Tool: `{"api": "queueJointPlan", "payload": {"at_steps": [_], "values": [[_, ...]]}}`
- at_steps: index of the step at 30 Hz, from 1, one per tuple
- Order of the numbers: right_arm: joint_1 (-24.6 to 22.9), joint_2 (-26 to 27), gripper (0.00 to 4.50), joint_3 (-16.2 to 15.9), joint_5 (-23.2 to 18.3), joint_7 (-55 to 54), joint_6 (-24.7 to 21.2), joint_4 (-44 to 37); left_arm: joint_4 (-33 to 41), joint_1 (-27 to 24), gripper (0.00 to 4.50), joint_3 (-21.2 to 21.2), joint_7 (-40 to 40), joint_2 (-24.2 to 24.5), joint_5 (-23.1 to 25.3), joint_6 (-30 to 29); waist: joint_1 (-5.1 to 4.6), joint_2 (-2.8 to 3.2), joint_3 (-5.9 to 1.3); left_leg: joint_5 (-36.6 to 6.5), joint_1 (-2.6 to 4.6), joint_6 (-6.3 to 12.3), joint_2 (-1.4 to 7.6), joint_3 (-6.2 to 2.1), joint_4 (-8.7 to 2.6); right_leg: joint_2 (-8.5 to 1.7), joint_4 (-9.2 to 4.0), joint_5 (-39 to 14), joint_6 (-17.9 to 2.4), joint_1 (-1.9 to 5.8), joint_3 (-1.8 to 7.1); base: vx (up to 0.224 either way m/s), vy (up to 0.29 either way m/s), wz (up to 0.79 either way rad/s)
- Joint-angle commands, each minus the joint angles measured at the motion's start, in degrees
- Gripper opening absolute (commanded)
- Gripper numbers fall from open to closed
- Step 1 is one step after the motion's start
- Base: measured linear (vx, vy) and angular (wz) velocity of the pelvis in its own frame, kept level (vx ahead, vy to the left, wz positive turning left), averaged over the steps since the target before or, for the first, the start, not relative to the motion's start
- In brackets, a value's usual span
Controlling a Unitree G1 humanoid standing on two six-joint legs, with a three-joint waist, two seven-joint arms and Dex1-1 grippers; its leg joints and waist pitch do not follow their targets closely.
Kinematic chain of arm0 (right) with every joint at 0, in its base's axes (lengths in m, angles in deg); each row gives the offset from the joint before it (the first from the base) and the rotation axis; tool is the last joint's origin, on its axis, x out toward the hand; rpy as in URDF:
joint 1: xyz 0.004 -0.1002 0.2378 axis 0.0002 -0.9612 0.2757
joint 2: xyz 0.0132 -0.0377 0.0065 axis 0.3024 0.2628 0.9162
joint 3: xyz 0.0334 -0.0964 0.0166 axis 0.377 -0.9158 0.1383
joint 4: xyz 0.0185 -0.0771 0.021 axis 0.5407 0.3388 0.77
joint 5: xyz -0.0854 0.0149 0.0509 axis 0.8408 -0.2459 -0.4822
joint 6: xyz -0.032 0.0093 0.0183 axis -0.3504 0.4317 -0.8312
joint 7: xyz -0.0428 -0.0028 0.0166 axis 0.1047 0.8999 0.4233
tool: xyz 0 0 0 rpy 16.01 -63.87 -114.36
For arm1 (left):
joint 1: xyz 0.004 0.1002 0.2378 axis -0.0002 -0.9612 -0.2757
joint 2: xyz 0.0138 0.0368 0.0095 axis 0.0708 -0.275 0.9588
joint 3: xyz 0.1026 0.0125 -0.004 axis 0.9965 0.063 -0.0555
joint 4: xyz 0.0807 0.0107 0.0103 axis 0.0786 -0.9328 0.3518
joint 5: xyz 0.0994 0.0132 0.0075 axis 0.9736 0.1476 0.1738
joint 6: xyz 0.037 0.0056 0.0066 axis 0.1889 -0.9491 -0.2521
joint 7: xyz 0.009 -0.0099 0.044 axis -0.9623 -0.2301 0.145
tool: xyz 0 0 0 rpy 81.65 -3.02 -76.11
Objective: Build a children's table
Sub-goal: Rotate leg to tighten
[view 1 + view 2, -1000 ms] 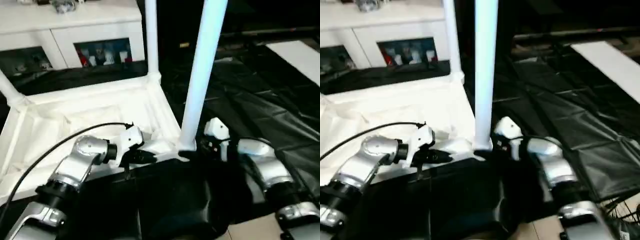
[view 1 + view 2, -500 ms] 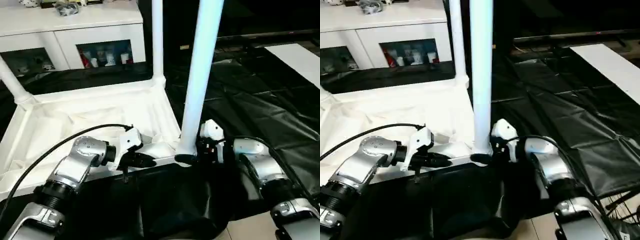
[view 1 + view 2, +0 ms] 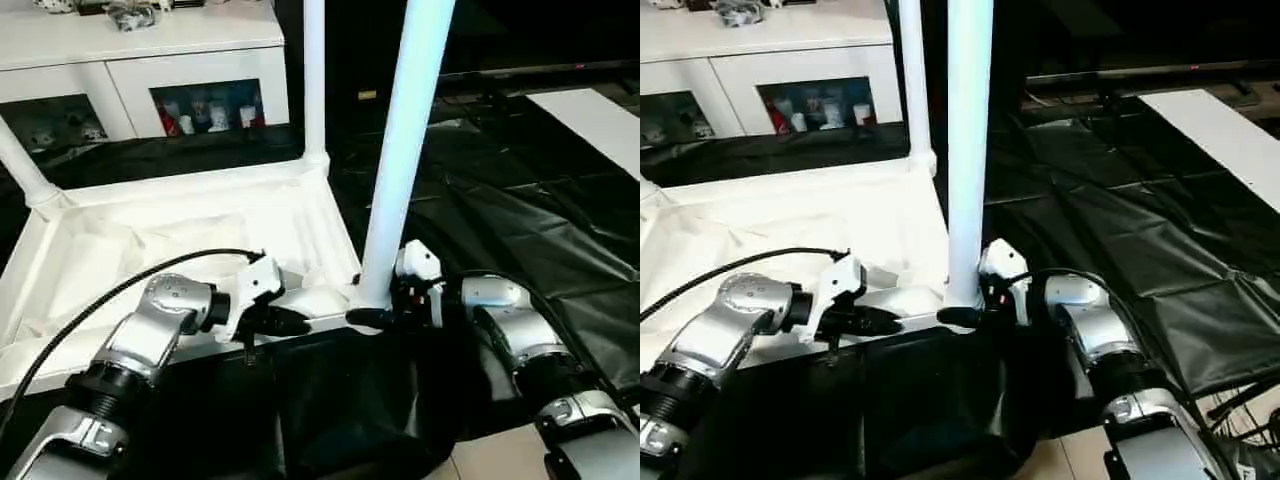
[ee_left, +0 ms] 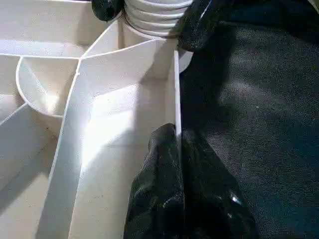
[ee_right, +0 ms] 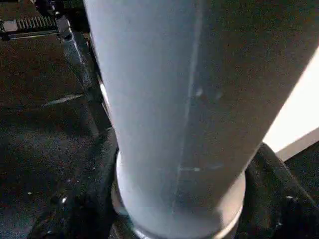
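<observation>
Closing in since a second ago, the right gripper grasps the leg base for twisting home while the left gripper pinches the tabletop rim.

Tabletop: white plastic rectangle, lying upside down on black sheeting, its ribbed underside facing up; raised rim all round, diagonal ribs running in from the corners.
Near right leg: long white tube, upright with a slight lean, its base seated in the round socket at the tabletop's near right corner; it looks pale blue in this light.
Far right leg: thinner-looking white tube, standing upright in the far right corner socket.
Far left leg: white tube rising from the far left corner, tilted outward to the left.
Near right corner socket: round, stepped rings, ribs meeting it.
</observation>
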Motion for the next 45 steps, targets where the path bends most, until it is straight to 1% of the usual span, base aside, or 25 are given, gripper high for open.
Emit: {"api": "queueJointPlan", "payload": {"at_steps": [1,2,4,6,8,11,12,13,16,18,20,23,26,27,28,30,31,32,33,34,35,39,40,43,45], "values": [[0.85,0.65,2.69,1.51,-0.25,-2.08,-0.25,1.61,1.79,-0.38,0.0,0.34,-0.95,-0.52,-1.42,0.0,0.02,-0.33,-3.95,-11.54,0.91,3.44,1.44,-0.16,-3.92,-2.62,-3.37,-11.05,-13.46,3.06,1.9,0.0,0.0,0.0],[1.16,2.13,2.69,3.02,-0.74,-6.02,-0.31,2.68,0.76,0.11,0.0,-0.1,1.2,-1.39,-0.86,0.24,0.04,-0.07,-3.93,-12.2,0.99,3.06,1.45,-0.19,-3.94,-2.66,-3.4,-11.71,-13.35,2.99,1.95,0.0,0.0,0.0],[1.51,3.69,2.69,4.51,-0.92,-10.82,-0.28,3.91,-0.61,0.74,0.0,-0.54,3.96,-2.4,0.02,0.48,-0.29,-0.1,-3.75,-13.11,0.86,2.11,1.31,-0.29,-4.13,-2.68,-3.64,-13.14,-12.93,2.98,2.0,0.0,0.0,0.0],[1.77,6.24,2.69,6.77,-1.56,-17.97,-0.65,5.34,-2.89,1.74,0.0,-1.08,8.51,-4.32,1.41,1.16,-0.43,-0.22,-3.73,-14.7,1.16,1.18,1.21,-0.34,-4.2,-2.72,-3.91,-15.85,-12.09,2.86,2.02,0.0,0.0,0.0],[1.28,9.66,2.69,8.62,-2.66,-24.09,-1.09,5.62,-4.78,2.7,0.0,-1.25,13.27,-7.19,2.55,0.53,-0.64,0.33,-3.58,-16.93,1.47,0.11,1.2,-0.43,-4.39,-2.65,-4.32,-18.24,-11.26,2.58,2.04,0.0,0.0,0.0],[1.09,13.21,2.69,9.49,-2.45,-31.24,-1.58,6.3,-6.64,3.68,0.0,-0.9,18.48,-10.33,4.03,-1.03,-0.67,0.66,-3.65,-16.96,1.24,-0.08,1.02,-0.55,-4.39,-2.67,-4.38,-18.7,-10.32,2.72,2.0,0.0,0.0,0.0],[1.77,15.27,2.69,9.86,-1.48,-37.91,-2.09,8.16,-8.21,4.5,0.0,-0.94,22.33,-12.72,4.76,-2.64,-0.78,0.57,-3.62,-16.95,1.2,-0.07,1.03,-0.49,-4.4,-2.61,-4.5,-18.8,-10.18,2.68,2.01,0.0,0.0,0.0],[2.19,16.33,2.69,10.14,-0.84,-41.37,-2.22,9.28,-8.99,4.92,0.0,-0.95,24.32,-13.95,5.09,-3.5,-0.93,1.28,-3.58,-17.52,1.46,-0.71,1.08,-0.56,-4.51,-2.51,-4.55,-18.87,-10.18,2.41,1.97,0.0,0.0,0.0],[4.08,19.74,2.69,11.45,0.74,-53.22,-2.26,13.6,-11.99,6.41,0.0,-1.05,30.2,-18.28,5.79,-4.94,-1.5,1.15,-3.16,-21.44,1.74,-1.63,0.67,-0.71,-4.59,-2.49,-5.14,-24.06,-9.21,2.19,1.67,0.0,0.0,0.0],[5.2,22.0,2.69,13.05,-0.23,-58.22,-2.4,15.76,-14.87,7.96,0.0,-1.23,33.84,-20.97,6.24,-5.13,-1.79,1.3,-2.89,-25.13,2.51,-1.58,0.38,-0.79,-4.53,-2.54,-6.03,-29.89,-7.42,1.78,1.45,0.0,0.0,0.0],[5.55,22.88,2.69,13.72,-0.62,-58.96,-2.69,16.35,-16.05,8.54,0.0,-1.39,35.08,-21.8,6.72,-4.77,-1.77,1.25,-3.09,-25.17,2.57,-0.62,0.25,-1.08,-4.63,-2.65,-6.53,-31.94,-5.73,1.87,1.45,0.0,0.0,0.0],[5.98,24.18,2.69,11.77,2.03,-58.38,-2.65,16.46,-17.64,9.37,0.0,-1.0,34.97,-22.63,7.67,-3.53,-1.8,1.12,-3.33,-23.63,2.11,0.38,0.32,-1.24,-5.08,-2.61,-6.52,-29.49,-5.74,2.28,1.38,0.0,0.0,0.0],[6.8,24.71,2.69,12.66,1.79,-57.84,-0.81,16.94,-17.34,9.58,0.0,-0.95,33.76,-21.73,8.2,-3.0,-2.03,0.96,-3.31,-24.31,1.88,0.41,0.49,-1.37,-5.3,-2.79,-6.49,-29.52,-5.97,2.38,1.37,0.0,0.0,0.0],[6.83,24.7,3.04,12.76,1.68,-57.71,-0.73,16.91,-17.29,9.57,0.0,-0.95,33.65,-21.63,8.2,-2.97,-2.02,1.1,-3.36,-24.29,1.88,0.37,0.5,-1.43,-5.32,-2.85,-6.4,-29.39,-6.03,2.41,1.4,0.0,0.0,0.0],[7.07,24.38,3.25,13.36,1.16,-56.92,-0.03,16.64,-16.8,9.42,0.0,-0.86,32.45,-20.73,8.17,-2.33,-2.1,0.9,-3.36,-24.08,1.75,0.49,0.52,-1.4,-5.39,-2.85,-6.45,-29.04,-6.04,2.47,1.42,0.0,0.0,0.0],[7.25,23.94,3.41,13.44,1.31,-56.65,0.49,16.43,-16.51,9.23,0.0,-0.81,31.29,-19.96,8.15,-1.39,-2.11,0.96,-3.43,-23.48,1.57,0.77,0.52,-1.39,-5.43,-2.99,-6.31,-28.46,-6.15,2.57,1.52,0.0,0.0,0.0],[7.19,23.45,3.48,13.35,1.4,-56.0,0.93,15.92,-15.96,8.94,0.0,-0.72,30.23,-19.27,8.05,-0.74,-2.13,0.66,-3.41,-23.19,1.53,0.94,0.54,-1.36,-5.46,-3.0,-6.38,-28.4,-6.13,2.57,1.53,0.0,0.0,0.0],[6.89,21.92,3.48,12.67,2.21,-54.88,2.24,14.5,-14.27,8.03,0.0,-0.89,28.25,-17.75,7.52,-0.51,-2.13,0.76,-3.5,-22.51,1.42,1.22,0.52,-1.36,-5.44,-3.11,-6.29,-28.49,-6.2,2.65,1.54,0.0,0.0,0.0],[6.66,20.78,3.74,11.46,3.47,-53.92,3.23,13.53,-13.33,7.41,0.0,-1.04,26.74,-16.92,7.05,0.64,-2.14,0.5,-3.6,-21.73,1.23,1.35,0.6,-1.35,-5.46,-3.15,-6.18,-27.75,-6.34,2.8,1.58,0.0,0.0,0.0],[6.54,20.13,3.83,10.61,4.39,-53.41,3.86,13.03,-12.88,7.05,0.0,-1.18,25.87,-16.47,6.75,1.45,-2.11,0.48,-3.76,-19.22,0.72,1.7,0.63,-1.3,-5.46,-3.12,-5.88,-25.09,-6.72,3.14,1.63,0.0,0.0,0.0],[6.41,19.63,3.86,9.83,5.15,-52.78,4.32,12.57,-12.5,6.62,0.0,-1.39,24.76,-16.07,6.24,2.58,-1.99,0.28,-3.93,-16.86,0.64,2.11,0.63,-1.08,-5.24,-3.06,-5.59,-22.23,-7.39,3.06,1.72,0.0,0.0,0.0],[5.24,15.31,3.91,8.17,5.6,-44.46,4.38,7.01,-8.95,3.25,0.0,-2.3,17.3,-12.19,3.07,5.34,-1.61,0.05,-4.07,-13.4,0.56,3.8,0.76,-0.78,-4.77,-3.17,-5.0,-19.56,-8.67,3.17,1.92,0.014,-0.011,0.0],[5.14,14.78,3.91,7.98,5.6,-43.54,4.35,6.51,-8.8,3.03,0.0,-2.31,16.93,-11.77,3.04,5.54,-1.24,-0.28,-4.16,-11.39,0.59,4.49,0.89,-0.66,-4.66,-2.99,-4.63,-16.66,-9.32,3.16,1.92,0.0,0.0,0.0],[3.93,10.73,3.91,6.44,4.45,-33.78,4.01,3.37,-7.05,1.54,0.0,-2.81,14.18,-9.01,2.17,5.84,-1.02,-0.14,-4.19,-9.35,0.47,5.22,0.99,-0.59,-4.55,-2.87,-4.07,-13.0,-10.23,3.38,1.82,0.0,0.0,0.0],[2.55,7.8,3.91,4.93,3.38,-25.73,3.92,1.13,-5.22,0.38,0.0,-3.02,11.37,-7.13,1.05,5.59,-0.94,0.05,-4.23,-7.86,0.47,5.85,1.1,-0.5,-4.31,-2.63,-3.53,-8.88,-11.79,3.43,1.82,0.03,0.011,-0.01]]}}
